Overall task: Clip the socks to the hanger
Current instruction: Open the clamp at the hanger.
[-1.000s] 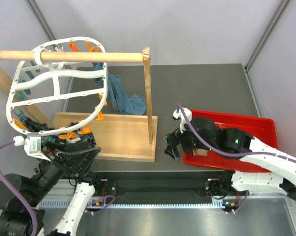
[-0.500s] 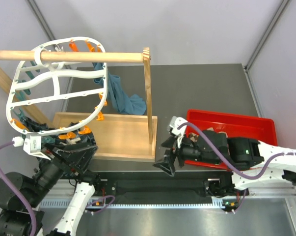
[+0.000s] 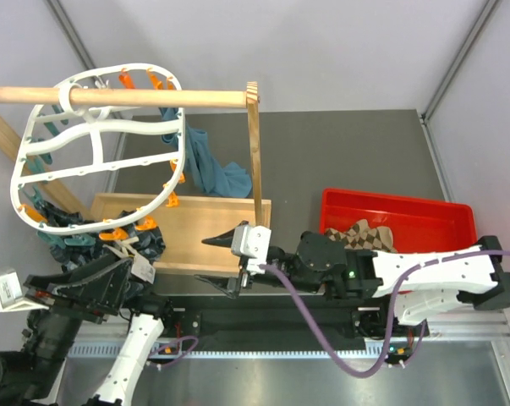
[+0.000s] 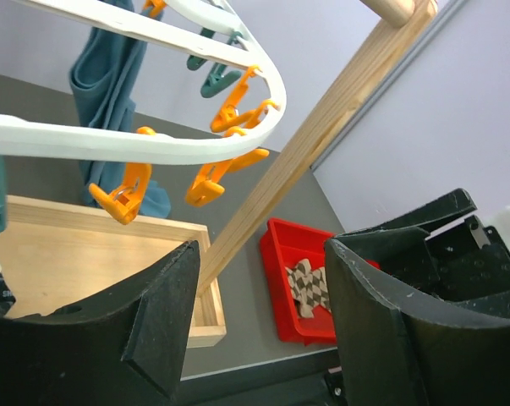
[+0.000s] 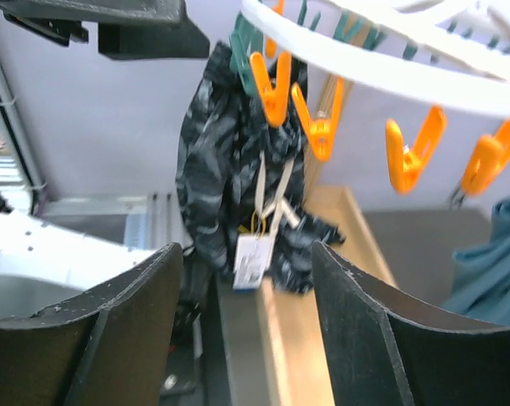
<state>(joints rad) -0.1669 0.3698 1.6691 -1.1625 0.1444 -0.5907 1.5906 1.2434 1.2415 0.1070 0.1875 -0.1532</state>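
Pale grey walls close in a dark grey bench [image 3: 348,152]. In the left half of the overhead view a wooden stand rests on it: a flat base board [image 3: 204,237], an upright post [image 3: 255,161] and a rod [image 3: 153,99] running across the upper left.

The hanger [image 3: 102,167], a white oval frame with crossbars, hangs from that rod at the upper left. Orange pegs [image 5: 271,85] and teal ones line its rim. A dark mottled cloth [image 5: 238,194] with a small paper tag hangs from its lower rim, and a teal cloth [image 3: 208,165] hangs from its right side, reaching down towards the bench.

The socks [image 3: 369,235], checked in brown and beige, lie bunched in the red tray [image 3: 390,201] at the right of the overhead view, towards its near left part. Nothing grips them.

The right end effector [image 3: 221,260] reaches left from the tray side to the near edge of the base board. Its two fingers are spread wide and hold nothing. Its wrist view looks up at the dark cloth and the orange pegs between the fingers.

The left end effector [image 4: 261,254] sits at the lower left of the overhead view, below the hanger. Its fingers are also spread apart and carry nothing. Through the gap, its wrist view shows the post, the tray and the socks beyond.
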